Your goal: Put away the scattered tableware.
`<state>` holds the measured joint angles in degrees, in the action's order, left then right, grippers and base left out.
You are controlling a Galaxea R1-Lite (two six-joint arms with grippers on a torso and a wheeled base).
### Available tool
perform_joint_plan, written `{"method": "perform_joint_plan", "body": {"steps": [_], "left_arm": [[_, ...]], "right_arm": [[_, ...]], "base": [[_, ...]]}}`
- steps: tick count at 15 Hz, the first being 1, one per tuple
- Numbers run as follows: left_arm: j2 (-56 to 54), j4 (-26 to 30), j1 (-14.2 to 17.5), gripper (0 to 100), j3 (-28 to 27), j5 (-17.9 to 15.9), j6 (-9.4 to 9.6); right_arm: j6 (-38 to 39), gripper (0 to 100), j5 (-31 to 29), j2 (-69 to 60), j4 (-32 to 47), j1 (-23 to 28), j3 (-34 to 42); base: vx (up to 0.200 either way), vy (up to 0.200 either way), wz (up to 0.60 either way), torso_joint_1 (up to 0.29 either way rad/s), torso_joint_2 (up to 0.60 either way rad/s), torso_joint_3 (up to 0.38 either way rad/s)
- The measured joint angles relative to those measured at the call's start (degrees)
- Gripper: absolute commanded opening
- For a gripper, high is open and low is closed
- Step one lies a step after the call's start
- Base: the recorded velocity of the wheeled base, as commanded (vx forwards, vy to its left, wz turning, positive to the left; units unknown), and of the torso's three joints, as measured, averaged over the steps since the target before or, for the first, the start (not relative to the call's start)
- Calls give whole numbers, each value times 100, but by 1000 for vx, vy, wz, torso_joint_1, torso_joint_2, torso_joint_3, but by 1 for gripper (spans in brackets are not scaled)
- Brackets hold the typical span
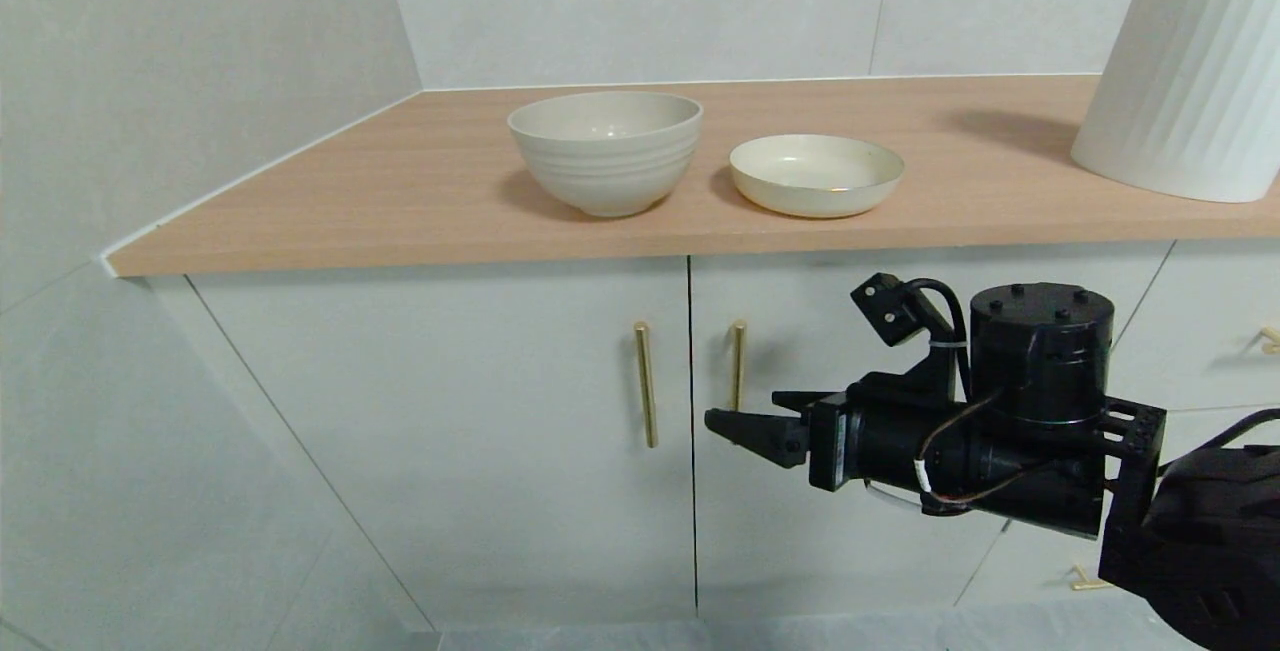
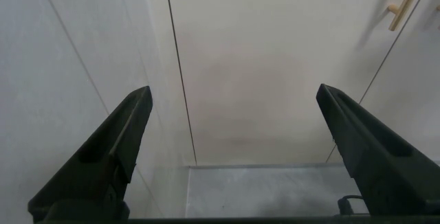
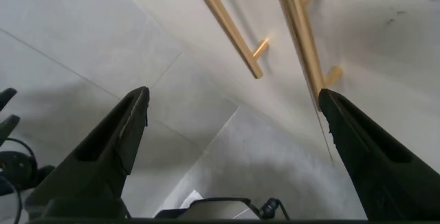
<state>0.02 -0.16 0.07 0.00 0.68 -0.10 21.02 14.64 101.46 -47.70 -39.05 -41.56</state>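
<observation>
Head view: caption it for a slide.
Open right claw near a cabinet door handle, beneath a wooden counter holding a bowl and a shallow dish.

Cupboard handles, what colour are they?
Shiny gold. The cupboard handles show best in the head view.

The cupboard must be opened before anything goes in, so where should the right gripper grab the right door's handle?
Probably mid-bar, coming straight from the front. The right door's handle is a slim upright brass bar standing off the door on short posts, so the open fingers of the right gripper could close on it from either side.
</observation>
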Motion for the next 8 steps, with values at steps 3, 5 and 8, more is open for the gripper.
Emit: {"method": "perform_joint_plan", "body": {"steps": [3,5,8], "left_arm": [[0,0,0,100,0,2,2],[0,0,0,100,0,0,0],[0,2,0,100,0,0,0]], "right_arm": [[17,100,-2,143,-173,24,-98],[49,100,-11,322,-529,38,-118],[123,100,-15,662,-1092,46,-127]], "base": [[0,0,0,0,0,0],[0,0,0,0,0,0],[0,0,0,0,0,0]]}}
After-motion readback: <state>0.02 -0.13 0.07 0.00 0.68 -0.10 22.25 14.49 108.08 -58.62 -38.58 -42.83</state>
